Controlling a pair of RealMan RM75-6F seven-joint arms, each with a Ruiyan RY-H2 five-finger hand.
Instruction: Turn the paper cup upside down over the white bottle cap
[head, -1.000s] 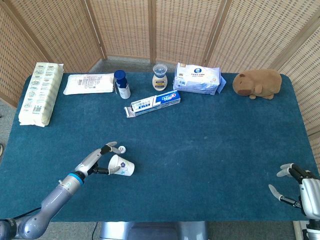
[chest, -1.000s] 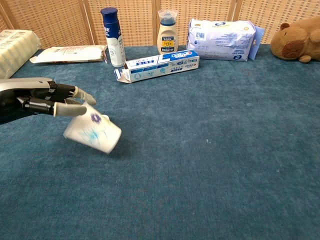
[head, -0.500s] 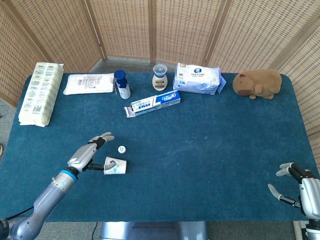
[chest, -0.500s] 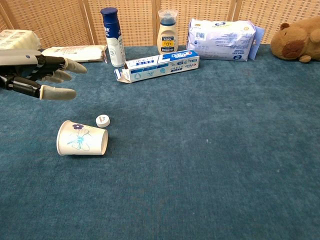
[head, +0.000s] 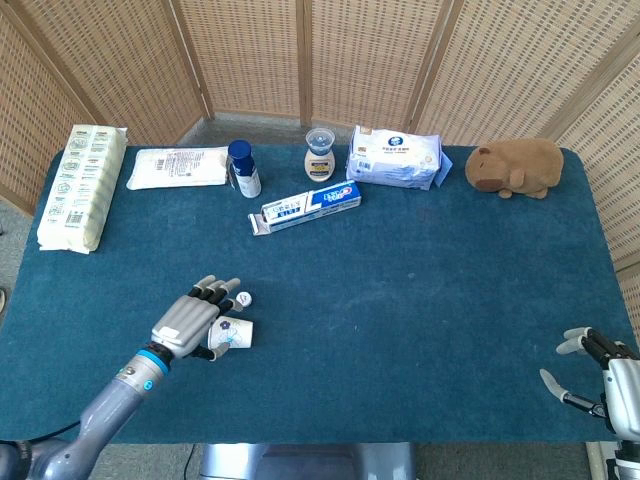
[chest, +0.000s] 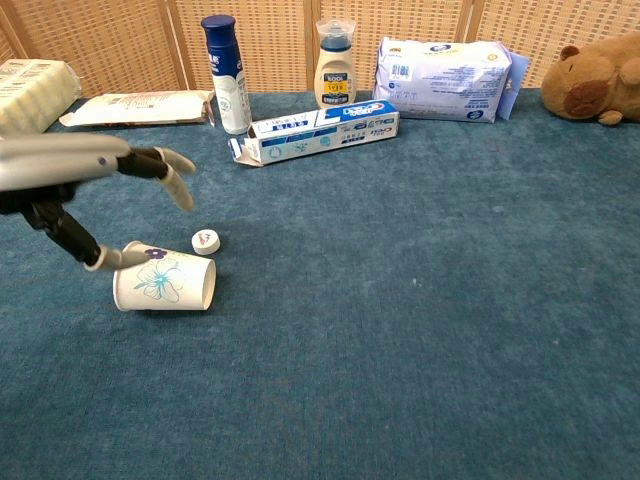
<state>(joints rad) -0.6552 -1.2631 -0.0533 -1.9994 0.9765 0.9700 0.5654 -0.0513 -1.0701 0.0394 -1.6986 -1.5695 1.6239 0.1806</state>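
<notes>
The paper cup (head: 233, 335) (chest: 165, 283), white with a blue flower print, lies on its side on the blue table cloth. Just beyond it sits the white bottle cap (head: 243, 298) (chest: 206, 241), a small gap away from the cup. My left hand (head: 186, 324) (chest: 70, 162) hovers over the cup's left end with fingers spread. Its thumb reaches down to the cup's left rim, but nothing is gripped. My right hand (head: 612, 380) hovers half open over the table's front right corner, seen only in the head view.
Along the back edge stand a blue bottle (head: 242, 168), a small cream bottle (head: 320, 155), a toothpaste box (head: 305, 207), a wipes pack (head: 395, 157) and a brown plush toy (head: 515, 167). Two white packs (head: 80, 185) (head: 178, 167) lie at the back left.
A second ago my left hand held the cup tilted; the cup then dropped onto its side by the cap. The hand drew back and has now come over the cup again.
</notes>
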